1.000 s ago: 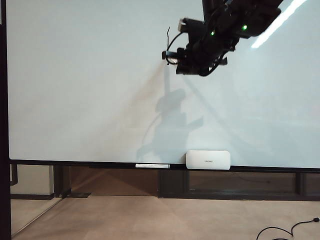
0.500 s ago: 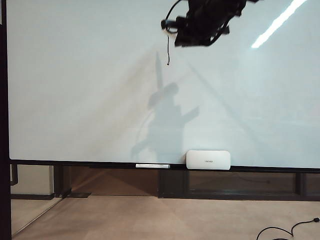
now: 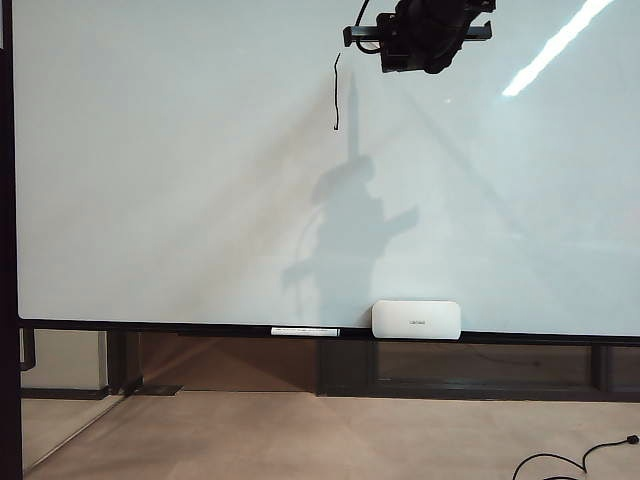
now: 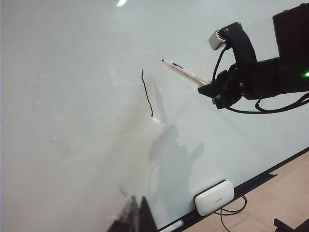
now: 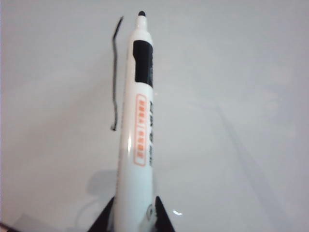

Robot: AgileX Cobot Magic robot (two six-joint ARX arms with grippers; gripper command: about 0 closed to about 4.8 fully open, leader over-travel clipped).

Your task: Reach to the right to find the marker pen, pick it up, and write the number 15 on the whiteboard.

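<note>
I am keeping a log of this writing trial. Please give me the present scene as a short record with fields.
right gripper: shut on the marker pen, high in front of the whiteboard
marker tip: points at the board just beside the top of the stroke; contact cannot be told
left gripper: shut and empty
written so far: one black vertical stroke, the "1"; no "5" yet
board rail: eraser block and a second white pen beside it
</note>
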